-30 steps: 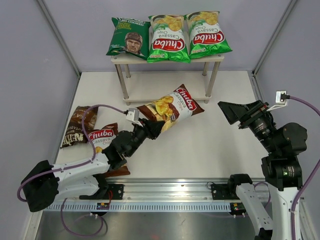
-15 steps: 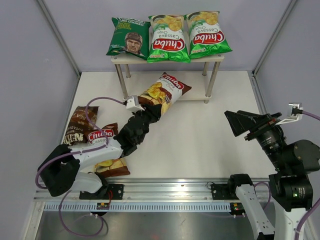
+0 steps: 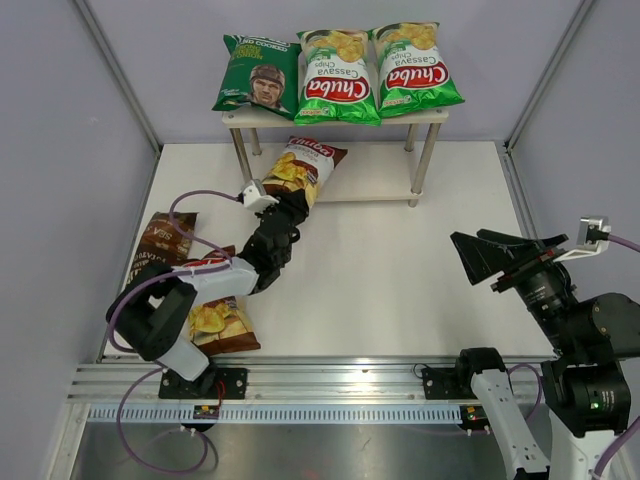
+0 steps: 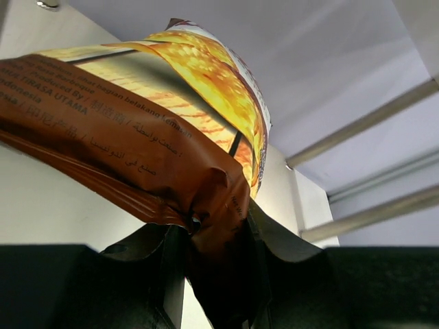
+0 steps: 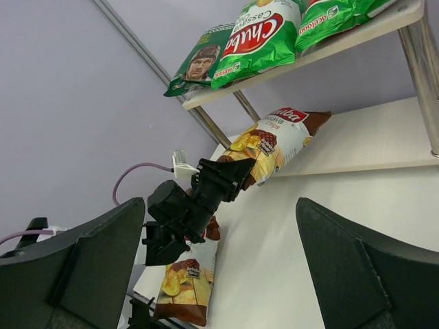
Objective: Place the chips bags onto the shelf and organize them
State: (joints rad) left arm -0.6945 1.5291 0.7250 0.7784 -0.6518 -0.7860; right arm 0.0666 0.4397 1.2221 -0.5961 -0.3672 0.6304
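Observation:
My left gripper (image 3: pixel 290 207) is shut on the bottom seam of a brown-and-white Chuba bag (image 3: pixel 304 168), holding it tilted up with its top over the shelf's (image 3: pixel 371 187) lower board at the left. In the left wrist view the jaws (image 4: pixel 212 274) pinch the bag's crumpled brown end (image 4: pixel 158 130). The top board holds a dark green bag with a man's face (image 3: pixel 258 75) and two bright green Chuba bags (image 3: pixel 337 76) (image 3: pixel 415 68). A second brown-and-white Chuba bag (image 3: pixel 221 321) and a dark brown Kettle bag (image 3: pixel 160 250) lie on the table at the left. My right gripper (image 3: pixel 490 255) is open and empty at the right.
The shelf's silver legs (image 3: pixel 241 165) stand close to the held bag. The left arm's purple cable (image 3: pixel 190 205) loops above the table bags. White side walls and the rail at the near edge bound the table.
My left gripper has carried the brown-and-white Chuba bag away from me and leftward, from mid-table up to the shelf's lower board. My right gripper has drawn back toward the near right.

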